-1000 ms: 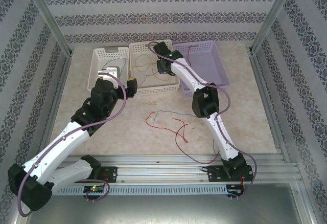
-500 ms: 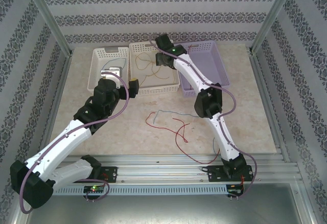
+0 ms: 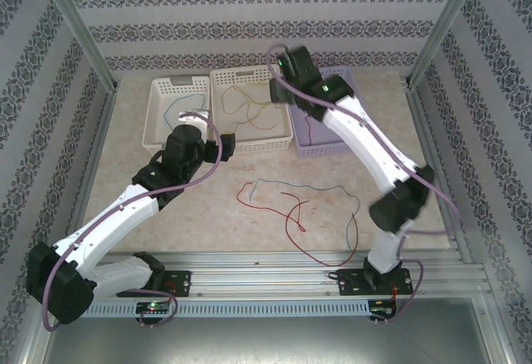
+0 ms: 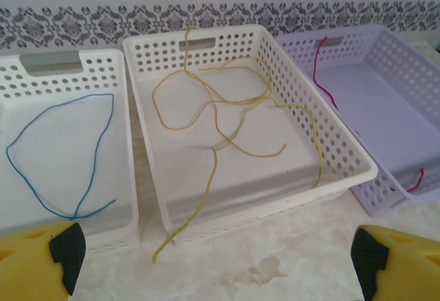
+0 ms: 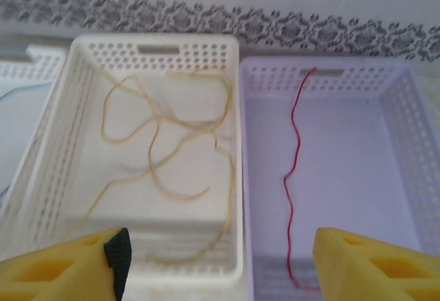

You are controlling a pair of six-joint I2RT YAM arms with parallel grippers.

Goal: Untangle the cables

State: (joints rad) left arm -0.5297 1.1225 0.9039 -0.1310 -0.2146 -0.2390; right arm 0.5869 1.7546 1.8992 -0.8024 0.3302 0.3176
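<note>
cables (image 3: 288,214) in red and blue are lying crossed over one another on the worktop (image 3: 191,206), behind both grippers and nearer the arm bases.

the left gripper (image 4: 212,253) is hovering well above the worktop with its fingers spread wide and nothing between them, just short of the near wall of the middle white basket (image 4: 302,95). straight ahead of it, inside that basket, yellow cables (image 4: 216,151) are looping across each other. one end is hanging out over the near wall and reaching the worktop, just ahead and a little left of this gripper. ahead and to its left, a single blue cable (image 4: 95,151) is lying in an open loop in the left white basket (image 4: 69,74). ahead and to its right, the lilac basket (image 4: 402,64) is standing beside the middle one.

the right gripper (image 5: 220,249) is hanging higher, above the near ends of the middle and lilac baskets, its fingers also spread wide and holding nothing. ahead and to its left the yellow cables are lying. ahead and to its right a single red cable (image 5: 287,205) is running in a wavy line along the lilac basket's floor, from the far wall toward the near one.
</note>
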